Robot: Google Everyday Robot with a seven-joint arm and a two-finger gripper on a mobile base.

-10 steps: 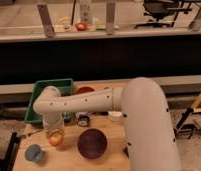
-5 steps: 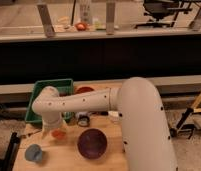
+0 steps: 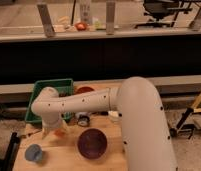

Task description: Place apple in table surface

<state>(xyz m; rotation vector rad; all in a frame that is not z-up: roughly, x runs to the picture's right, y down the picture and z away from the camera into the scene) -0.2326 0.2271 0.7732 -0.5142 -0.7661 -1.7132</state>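
The gripper [image 3: 55, 131], lifted slightly since before, is seen at nine o'clock of the dark bowl [image 3: 92, 143]; the apple [image 3: 59, 133] appears to rest on the table surface [image 3: 69, 159], not grasped.

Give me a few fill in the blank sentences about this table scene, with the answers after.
1. The tool hangs over the ____ part of the table surface, by the apple.
2. The dark bowl sits to the ____ of the apple in the camera view.
3. The tray behind the arm is ____ in colour.
4. The small blue cup stands near the table's front ____ corner in the camera view.

Missing words: left; right; green; left
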